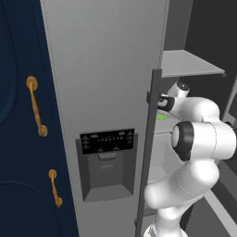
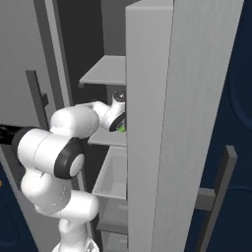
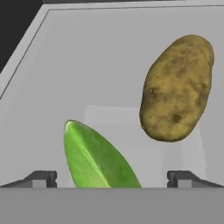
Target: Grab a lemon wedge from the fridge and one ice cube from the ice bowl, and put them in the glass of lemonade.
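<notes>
while the jaws stand wide, the lemon wedge (image 3: 98,162) lies between them, beside a potato (image 3: 177,89).

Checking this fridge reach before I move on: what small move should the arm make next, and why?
Probably ease the open gripper a little further down over the lemon wedge, then close. In the hand view the green wedge lies between the spread fingertips on the fridge shelf, nothing is held, and the potato sits apart to one side.

Both base views sit behind the arm, left and right, facing the open fridge (image 1: 106,69) close up; they share its shelf (image 2: 106,71) interior. Hand view looks down on a shelf, very near.
</notes>
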Tool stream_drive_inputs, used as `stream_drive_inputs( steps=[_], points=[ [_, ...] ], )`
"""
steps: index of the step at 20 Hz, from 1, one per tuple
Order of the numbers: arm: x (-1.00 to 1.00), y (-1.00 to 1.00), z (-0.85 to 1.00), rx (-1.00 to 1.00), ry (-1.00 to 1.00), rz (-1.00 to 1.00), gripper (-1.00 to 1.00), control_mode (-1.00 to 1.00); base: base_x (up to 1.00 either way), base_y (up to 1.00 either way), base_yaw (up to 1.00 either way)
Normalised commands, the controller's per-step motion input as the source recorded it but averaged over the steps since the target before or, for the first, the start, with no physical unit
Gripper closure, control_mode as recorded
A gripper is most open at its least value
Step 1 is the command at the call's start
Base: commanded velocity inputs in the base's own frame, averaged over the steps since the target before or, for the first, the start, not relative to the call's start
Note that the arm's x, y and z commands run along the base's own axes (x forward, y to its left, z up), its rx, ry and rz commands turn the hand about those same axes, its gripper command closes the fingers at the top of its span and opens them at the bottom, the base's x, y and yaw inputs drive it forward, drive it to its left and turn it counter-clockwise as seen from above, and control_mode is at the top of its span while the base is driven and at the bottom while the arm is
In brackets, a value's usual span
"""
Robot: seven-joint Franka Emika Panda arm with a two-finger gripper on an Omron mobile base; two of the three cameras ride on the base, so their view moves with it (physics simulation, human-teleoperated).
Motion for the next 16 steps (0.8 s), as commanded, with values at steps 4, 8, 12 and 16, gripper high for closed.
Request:
stream_drive_inputs(
  steps=[4,8,12,16],
  points=[
    [0.0,0.11,-0.24,0.0,0.0,0.0,-1.0,-1.0,0.0,0.0,0.0],
    [0.0,0.2,-0.13,0.0,0.0,0.0,-1.0,-1.0,0.0,0.0,0.0],
    [0.0,0.18,-0.13,0.02,0.01,0.0,1.0,-1.0,0.0,0.0,0.0],
    [-0.13,0.06,-0.02,0.0,0.01,0.0,1.0,-1.0,0.0,0.0,0.0]
  ],
)
